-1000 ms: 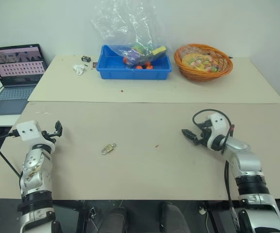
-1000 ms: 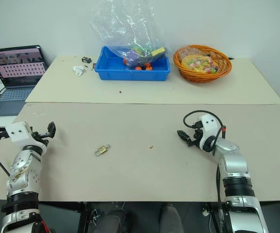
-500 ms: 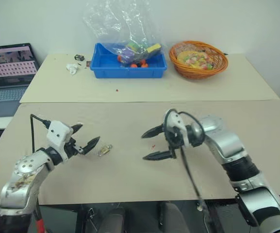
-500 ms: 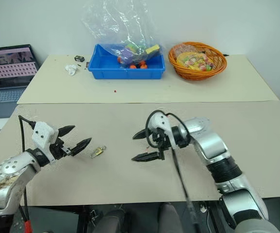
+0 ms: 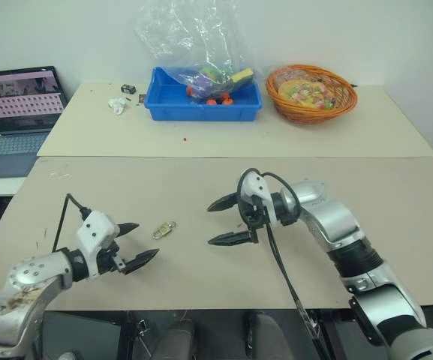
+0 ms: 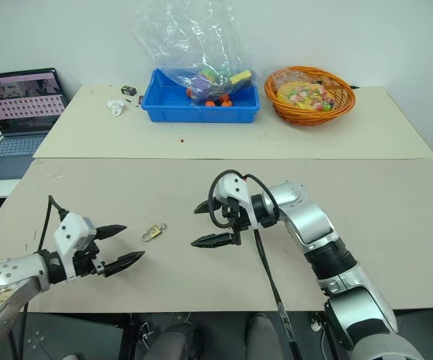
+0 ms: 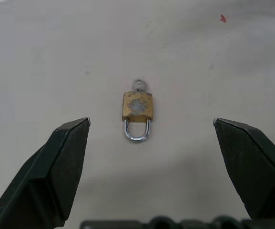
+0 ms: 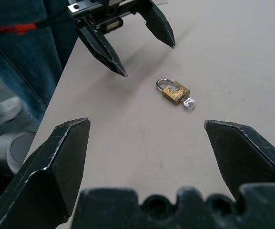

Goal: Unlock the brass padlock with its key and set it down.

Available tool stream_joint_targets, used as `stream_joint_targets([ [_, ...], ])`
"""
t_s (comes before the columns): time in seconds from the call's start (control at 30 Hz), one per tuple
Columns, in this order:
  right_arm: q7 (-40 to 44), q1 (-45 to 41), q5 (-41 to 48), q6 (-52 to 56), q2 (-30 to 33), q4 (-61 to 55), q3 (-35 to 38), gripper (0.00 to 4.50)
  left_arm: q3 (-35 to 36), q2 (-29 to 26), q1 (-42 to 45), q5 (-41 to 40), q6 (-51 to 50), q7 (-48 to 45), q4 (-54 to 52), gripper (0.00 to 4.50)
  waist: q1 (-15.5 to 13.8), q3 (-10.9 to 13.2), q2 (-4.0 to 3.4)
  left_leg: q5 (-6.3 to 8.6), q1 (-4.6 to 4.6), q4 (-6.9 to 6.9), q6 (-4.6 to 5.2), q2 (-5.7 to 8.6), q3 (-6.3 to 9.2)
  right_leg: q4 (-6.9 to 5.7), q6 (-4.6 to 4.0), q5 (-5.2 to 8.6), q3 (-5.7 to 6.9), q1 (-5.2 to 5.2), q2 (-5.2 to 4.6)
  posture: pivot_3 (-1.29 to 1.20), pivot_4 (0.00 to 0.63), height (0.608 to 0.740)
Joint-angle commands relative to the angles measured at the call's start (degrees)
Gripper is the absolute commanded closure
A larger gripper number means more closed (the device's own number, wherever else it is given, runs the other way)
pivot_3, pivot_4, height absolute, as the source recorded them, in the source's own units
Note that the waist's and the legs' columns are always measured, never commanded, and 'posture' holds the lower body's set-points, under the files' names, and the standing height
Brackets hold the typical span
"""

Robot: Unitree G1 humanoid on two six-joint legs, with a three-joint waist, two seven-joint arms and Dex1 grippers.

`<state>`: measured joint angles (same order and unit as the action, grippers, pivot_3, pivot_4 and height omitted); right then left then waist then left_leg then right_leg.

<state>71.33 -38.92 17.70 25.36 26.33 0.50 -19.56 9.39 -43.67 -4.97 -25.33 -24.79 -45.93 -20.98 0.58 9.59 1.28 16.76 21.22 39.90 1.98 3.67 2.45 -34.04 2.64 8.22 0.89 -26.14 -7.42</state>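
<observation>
With both the left gripper (image 5: 139,242) and the right gripper (image 5: 222,221) spread wide and empty, the tiny brass padlock (image 5: 164,229) between them, key (image 7: 137,85) already inserted, may easily slide away under a finger.

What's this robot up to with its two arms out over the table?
It is about to handle a small brass padlock lying flat on the table, with the key sticking out of its bottom end. The left gripper and right gripper are open on either side of it. Neither touches it yet.
</observation>
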Motion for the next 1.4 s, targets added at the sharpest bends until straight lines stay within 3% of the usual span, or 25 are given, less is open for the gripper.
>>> stream_joint_targets([
  [0.03,-1.33,1.26,1.36,0.93,0.57,-3.84,2.20,0.00,-2.77,0.74,2.37,3.32,4.40,-1.39,3.94,0.08,0.09,0.00,0.00,-0.01,0.00,0.00,-0.02,-0.01,0.00,0.00,0.00,0.00,0.00,0.00,0.00,0.00,0.150,0.732],
  [0.33,-4.62,3.00,3.33,4.03,1.10,-8.50,3.91,0.00,-6.54,4.57,7.63,8.08,8.01,-0.52,15.37,0.08,0.19,-0.01,0.01,-0.01,-0.01,-0.01,-0.01,-0.07,-0.05,-0.01,-0.03,-0.02,-0.03,-0.03,0.05,0.00,0.150,0.732],
  [0.67,-7.24,5.04,5.14,6.43,1.78,-11.83,5.27,0.00,-8.62,7.13,11.05,7.30,5.20,-2.37,16.90,0.08,-0.08,-0.01,0.01,-0.01,-0.04,0.01,-0.02,-0.07,-0.05,-0.03,-0.04,-0.02,-0.02,0.01,0.04,0.00,0.150,0.732],
  [0.97,-8.41,5.30,5.59,6.76,1.90,-12.64,5.68,0.00,-8.59,6.34,10.21,6.66,1.59,-3.07,14.58,3.56,0.09,-0.01,0.01,-0.01,-0.04,0.02,-0.01,-0.06,-0.05,-0.03,-0.03,-0.03,-0.03,0.02,0.04,0.00,0.150,0.732],
  [1.23,-10.41,3.66,3.99,6.92,0.74,-10.22,5.08,0.00,-10.79,4.41,13.15,12.25,2.53,-0.07,6.45,3.68,0.10,-0.01,0.02,-0.01,-0.04,0.03,-0.01,-0.06,-0.06,-0.03,-0.03,-0.03,-0.04,0.02,0.05,0.00,0.150,0.732],
  [1.33,-13.00,2.24,4.04,8.87,-0.37,-8.47,6.02,0.00,-13.77,4.30,18.40,25.59,14.32,8.22,3.96,3.68,-0.19,0.01,0.05,-0.02,-0.03,0.03,-0.03,-0.06,-0.04,-0.03,-0.04,-0.03,-0.02,0.02,0.05,0.00,0.150,0.732],
  [1.4,-13.45,1.78,5.53,10.78,-0.30,-8.08,7.34,0.00,-17.08,2.91,19.73,39.79,24.93,17.08,3.25,3.68,-0.45,0.01,0.06,-0.07,-0.01,0.03,-0.10,-0.07,-0.05,0.01,-0.14,-0.10,-0.01,0.01,0.05,0.00,0.150,0.732],
])
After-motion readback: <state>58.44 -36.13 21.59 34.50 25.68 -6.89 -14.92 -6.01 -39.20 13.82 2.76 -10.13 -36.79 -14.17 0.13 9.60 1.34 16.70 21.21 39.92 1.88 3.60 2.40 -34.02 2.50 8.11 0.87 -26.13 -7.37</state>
